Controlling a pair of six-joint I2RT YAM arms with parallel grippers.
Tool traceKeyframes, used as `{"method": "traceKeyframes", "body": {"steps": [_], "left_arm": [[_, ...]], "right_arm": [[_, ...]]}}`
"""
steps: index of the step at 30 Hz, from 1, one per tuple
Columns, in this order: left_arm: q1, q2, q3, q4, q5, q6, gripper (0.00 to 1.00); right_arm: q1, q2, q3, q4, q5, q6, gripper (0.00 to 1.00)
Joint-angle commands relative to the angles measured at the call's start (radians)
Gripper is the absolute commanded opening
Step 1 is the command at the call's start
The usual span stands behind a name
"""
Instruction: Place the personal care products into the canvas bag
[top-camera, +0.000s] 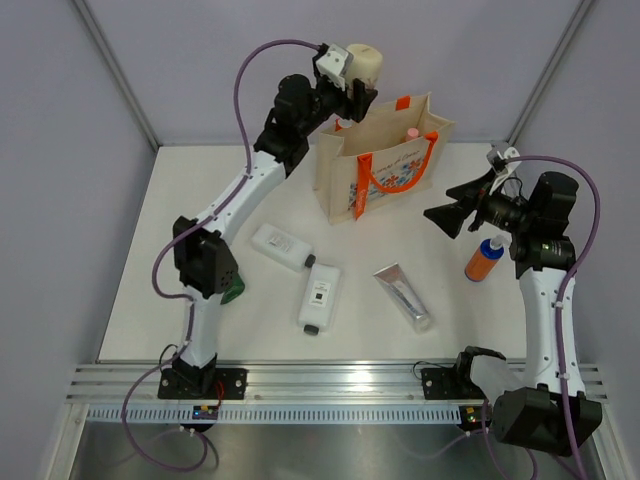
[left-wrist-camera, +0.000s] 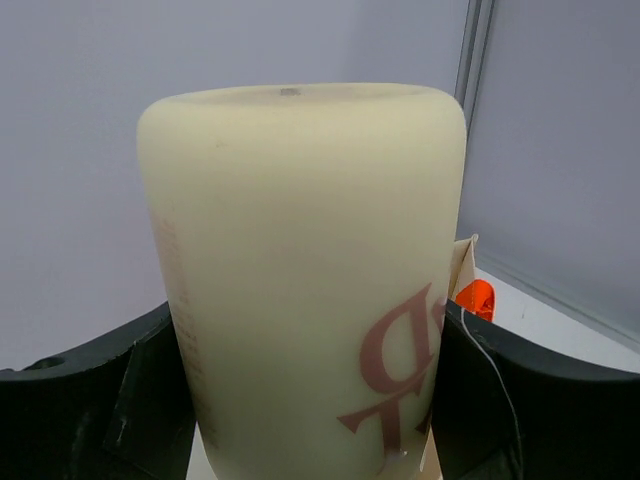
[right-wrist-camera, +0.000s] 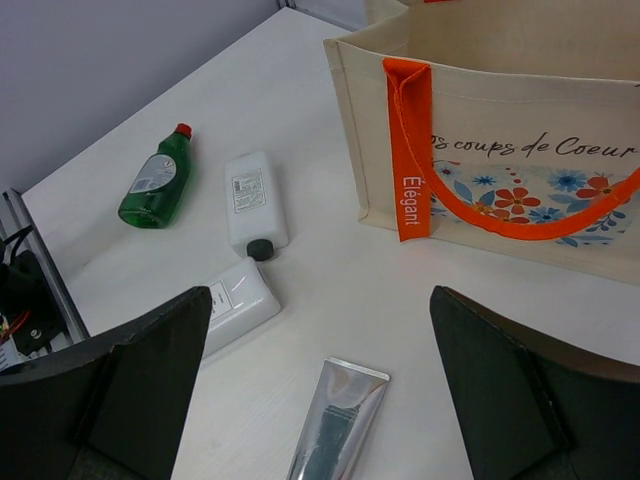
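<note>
My left gripper (top-camera: 352, 78) is shut on the beige bottle (top-camera: 364, 63), held above the left end of the canvas bag (top-camera: 378, 160); the bottle (left-wrist-camera: 300, 270) fills the left wrist view. A pink-capped bottle (top-camera: 411, 133) stands inside the bag. On the table lie two white bottles (top-camera: 281, 246) (top-camera: 319, 297), the silver tube (top-camera: 402, 295), the green bottle (top-camera: 234, 288) partly behind the left arm, and the orange blue-capped bottle (top-camera: 484, 259). My right gripper (top-camera: 462, 205) is open and empty, right of the bag. The right wrist view shows the bag (right-wrist-camera: 520, 140), green bottle (right-wrist-camera: 155, 185), white bottles (right-wrist-camera: 253, 203) (right-wrist-camera: 235, 305) and tube (right-wrist-camera: 335, 425).
Grey walls enclose the white table (top-camera: 200, 190). The aluminium rail (top-camera: 330, 385) with both arm bases runs along the near edge. The left arm's links reach over the table's left side.
</note>
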Motion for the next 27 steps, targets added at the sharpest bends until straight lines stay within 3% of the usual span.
{"method": "traceKeyframes", "body": {"steps": [1, 4, 14, 18, 20, 23, 27], "left_arm": [[-0.009, 0.100, 0.149, 0.298, 0.072, 0.032, 0.00], [-0.009, 0.174, 0.164, 0.376, 0.095, 0.009, 0.00], [-0.018, 0.173, -0.014, 0.266, 0.097, 0.082, 0.01], [-0.018, 0.174, -0.050, 0.211, 0.087, 0.157, 0.09], [-0.018, 0.174, -0.064, 0.200, 0.080, 0.168, 0.21], [-0.021, 0.181, -0.066, 0.189, 0.084, 0.184, 0.27], [-0.068, 0.177, -0.018, 0.125, 0.080, 0.324, 0.09]], "right_arm": [[-0.027, -0.022, 0.000, 0.053, -0.033, 0.028, 1.00], [-0.043, -0.025, -0.001, 0.054, -0.038, 0.031, 0.99], [-0.053, -0.008, 0.000, 0.053, -0.048, 0.035, 0.99], [-0.055, -0.005, 0.000, 0.053, -0.044, 0.035, 0.99], [-0.056, -0.004, 0.000, 0.051, -0.045, 0.035, 0.99], [-0.056, 0.004, 0.002, 0.049, -0.045, 0.035, 0.99], [-0.058, 0.007, 0.005, 0.045, -0.044, 0.035, 0.99]]}}
